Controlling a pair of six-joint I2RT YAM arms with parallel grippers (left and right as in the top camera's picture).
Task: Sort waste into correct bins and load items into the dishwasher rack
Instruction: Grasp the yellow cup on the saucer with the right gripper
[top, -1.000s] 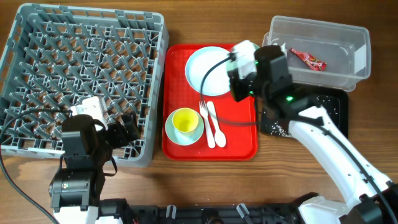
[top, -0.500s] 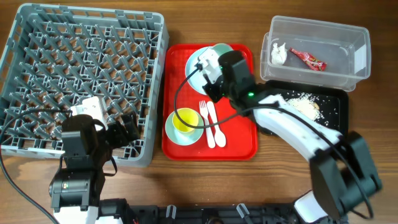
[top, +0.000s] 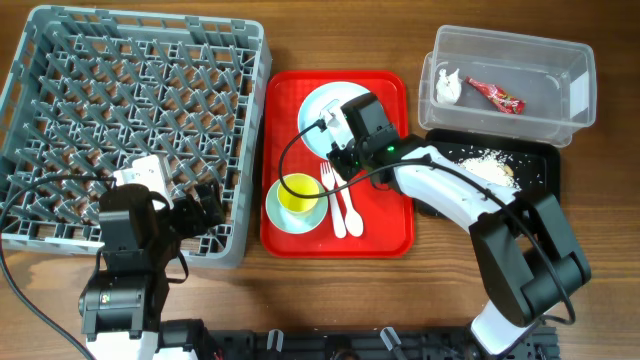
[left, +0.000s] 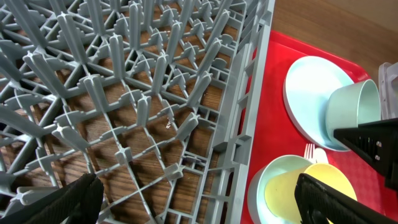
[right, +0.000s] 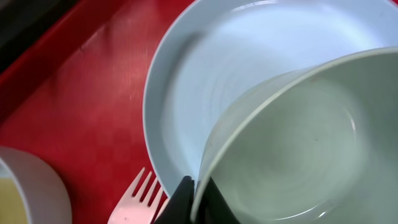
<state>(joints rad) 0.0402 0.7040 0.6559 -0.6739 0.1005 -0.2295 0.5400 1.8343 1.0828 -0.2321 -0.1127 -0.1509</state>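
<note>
No writing can be read anywhere; the pale marks on the red wrapper (top: 495, 94) in the clear tub (top: 500, 126) are too small to tell.

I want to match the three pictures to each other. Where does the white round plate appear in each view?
Overhead: the white plate lies in the upper half of the red tray, partly covered.
Left wrist: the plate is at the right, upper half, behind the tilted mint bowl.
Right wrist: the plate fills the upper middle, behind the bowl.
Shared landmark: the red tray lies under the plate in all three.
</note>
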